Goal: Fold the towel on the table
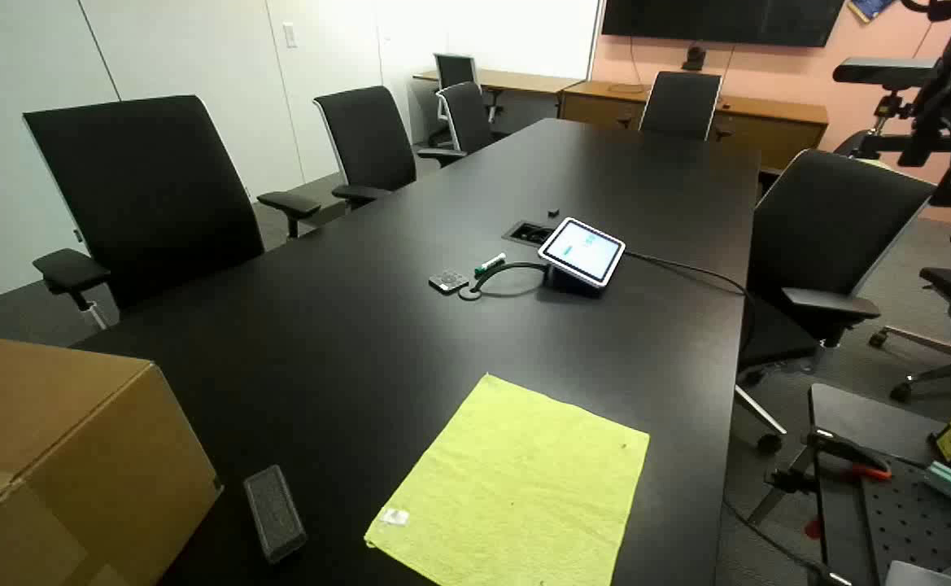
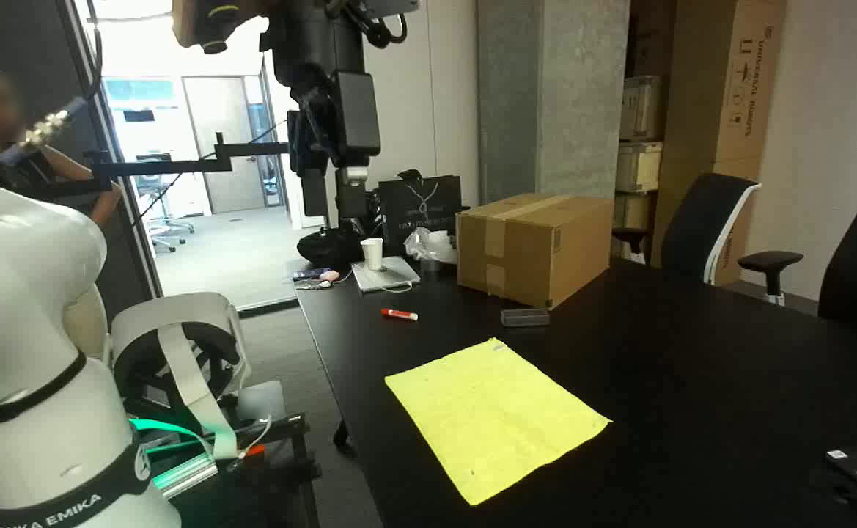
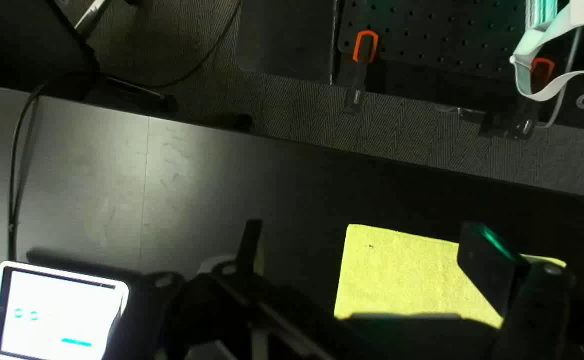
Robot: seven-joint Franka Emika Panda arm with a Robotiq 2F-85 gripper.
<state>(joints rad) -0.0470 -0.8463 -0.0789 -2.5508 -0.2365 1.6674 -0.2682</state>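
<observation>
A yellow towel [image 1: 524, 488] was laid flat and unfolded on the black desk [image 1: 345, 366], near the long edge faced by a perforated plate [image 3: 436, 35]. The gripper [image 3: 366, 242] was held with its jaws released and spread wide; in the wrist view the towel was framed between its fingers [image 3: 486, 270] and partly masked by the one at picture right. In both exterior views the gripper was held raised, well apart from the towel. A fine nap was shown by the fabric, with slightly wavy hems and a small white label [image 1: 394, 517] near one corner. A dark grey oblong block [image 1: 274, 513] was set between it and a taped cardboard carton [image 2: 531, 264]. In an exterior view, toward the far corner of the same long edge, a white paper cup [image 2: 372, 254] was stood on a silver laptop [image 2: 393, 281]; a red marker [image 2: 399, 314] was placed between laptop and towel.
</observation>
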